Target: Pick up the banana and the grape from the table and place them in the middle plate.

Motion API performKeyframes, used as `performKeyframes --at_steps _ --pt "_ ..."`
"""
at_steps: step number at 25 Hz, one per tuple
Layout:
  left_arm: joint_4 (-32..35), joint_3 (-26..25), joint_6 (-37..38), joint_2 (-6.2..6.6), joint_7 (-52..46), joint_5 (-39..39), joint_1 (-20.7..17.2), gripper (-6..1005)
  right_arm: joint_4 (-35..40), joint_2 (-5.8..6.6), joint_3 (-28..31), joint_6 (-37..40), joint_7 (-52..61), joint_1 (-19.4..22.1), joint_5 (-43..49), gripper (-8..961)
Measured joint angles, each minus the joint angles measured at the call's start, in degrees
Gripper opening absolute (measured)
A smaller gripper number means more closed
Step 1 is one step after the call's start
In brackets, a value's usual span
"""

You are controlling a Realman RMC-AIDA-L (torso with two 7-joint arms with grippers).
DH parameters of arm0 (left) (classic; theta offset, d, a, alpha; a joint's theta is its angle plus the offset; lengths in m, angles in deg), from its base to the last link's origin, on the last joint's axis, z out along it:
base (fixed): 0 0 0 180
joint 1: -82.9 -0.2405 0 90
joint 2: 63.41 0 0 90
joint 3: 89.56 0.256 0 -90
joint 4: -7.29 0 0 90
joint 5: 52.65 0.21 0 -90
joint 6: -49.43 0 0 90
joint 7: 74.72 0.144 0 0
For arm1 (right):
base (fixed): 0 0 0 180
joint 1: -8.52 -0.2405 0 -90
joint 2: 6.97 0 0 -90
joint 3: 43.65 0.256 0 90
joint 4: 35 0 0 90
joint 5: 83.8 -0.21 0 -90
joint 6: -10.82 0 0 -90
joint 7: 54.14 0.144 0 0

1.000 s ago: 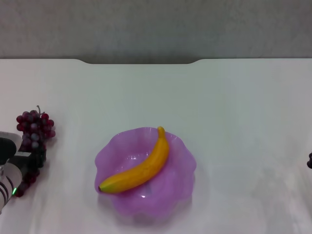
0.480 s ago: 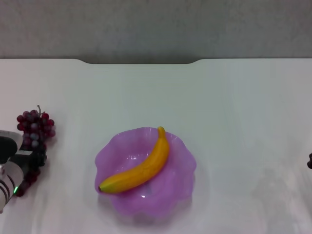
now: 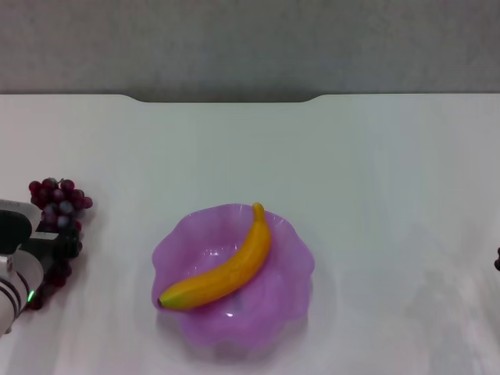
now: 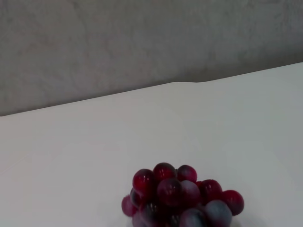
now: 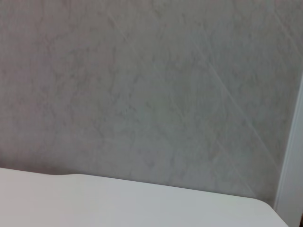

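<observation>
From the head view, the banana [image 3: 221,271] is seen lying in the middle plate [image 3: 290,290]; the left gripper [image 3: 53,248] is clamped on the grape [image 3: 56,212] at the table's [image 3: 375,172] left edge. From the left wrist view, the grape [image 4: 182,196] is shown close up — the right gripper is not visible.

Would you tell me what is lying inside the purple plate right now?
Only the banana lies in the middle plate, slanting across it. The plate floor under the banana is covered. The grape sits outside it on the table, by the left gripper.
</observation>
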Motion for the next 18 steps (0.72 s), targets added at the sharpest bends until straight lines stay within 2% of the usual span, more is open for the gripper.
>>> performKeyframes --at_steps 18 --pt "0.1 -0.09 0.39 0.14 0.17 0.01 0.23 359 0.59 0.0 0.0 0.04 0.05 -0.14 -0.1 21"
